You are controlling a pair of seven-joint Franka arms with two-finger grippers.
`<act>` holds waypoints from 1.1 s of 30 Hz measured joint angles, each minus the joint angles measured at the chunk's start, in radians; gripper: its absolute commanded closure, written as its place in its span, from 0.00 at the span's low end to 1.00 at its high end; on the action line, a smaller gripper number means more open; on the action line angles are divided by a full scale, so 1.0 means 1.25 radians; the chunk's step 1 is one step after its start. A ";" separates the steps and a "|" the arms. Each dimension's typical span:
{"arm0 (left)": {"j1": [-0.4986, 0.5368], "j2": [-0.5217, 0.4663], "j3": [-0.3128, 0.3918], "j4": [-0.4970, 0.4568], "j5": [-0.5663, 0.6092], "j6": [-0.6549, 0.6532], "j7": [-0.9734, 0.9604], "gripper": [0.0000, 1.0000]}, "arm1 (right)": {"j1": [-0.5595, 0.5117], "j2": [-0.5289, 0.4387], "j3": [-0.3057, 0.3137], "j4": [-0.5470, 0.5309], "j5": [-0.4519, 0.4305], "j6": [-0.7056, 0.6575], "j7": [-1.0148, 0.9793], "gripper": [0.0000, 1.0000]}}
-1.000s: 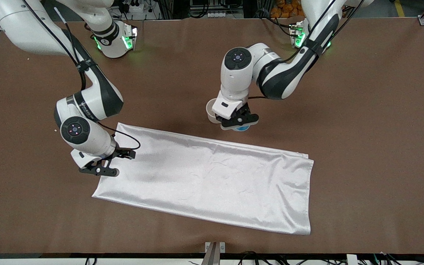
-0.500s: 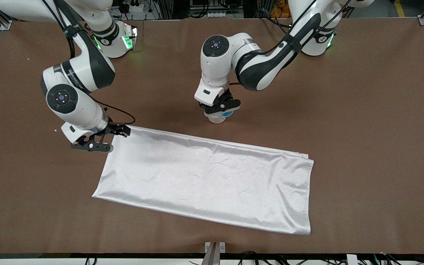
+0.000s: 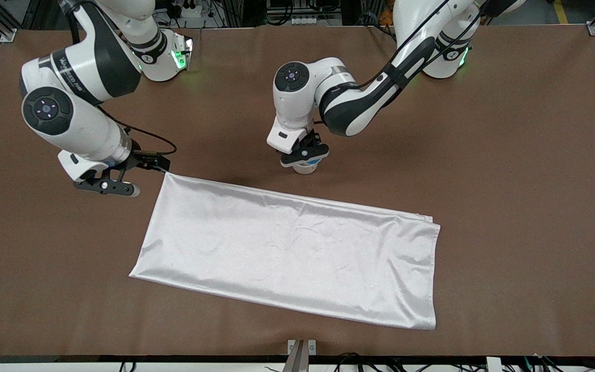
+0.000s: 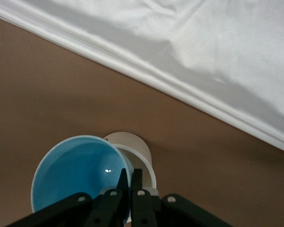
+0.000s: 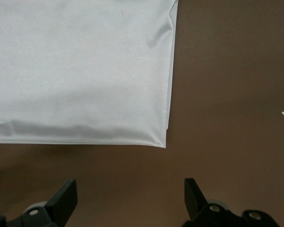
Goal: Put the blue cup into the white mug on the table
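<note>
Left wrist view: blue cup (image 4: pixel 80 172) between left gripper (image 4: pixel 130 182) fingertips.

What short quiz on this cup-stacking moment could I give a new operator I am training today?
1. True or false: the left hand is shut on the rim of the blue cup.
2. What is the blue cup over? A) the white cloth B) the white mug C) bare table
3. Fill in: the right hand is ____ over the table near a corner of the white cloth.

Key: 1 true; 2 B; 3 open.
</note>
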 measured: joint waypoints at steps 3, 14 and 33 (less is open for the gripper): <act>-0.002 0.012 -0.001 0.003 0.002 0.000 -0.003 1.00 | 0.000 0.000 0.000 0.021 0.001 -0.010 0.000 0.00; -0.003 0.022 -0.003 0.007 0.006 0.000 -0.005 0.74 | 0.000 0.000 0.000 0.053 0.002 -0.021 -0.002 0.00; 0.005 0.019 -0.004 0.027 0.069 0.000 0.000 0.00 | 0.264 -0.027 -0.302 0.156 0.063 -0.097 -0.093 0.00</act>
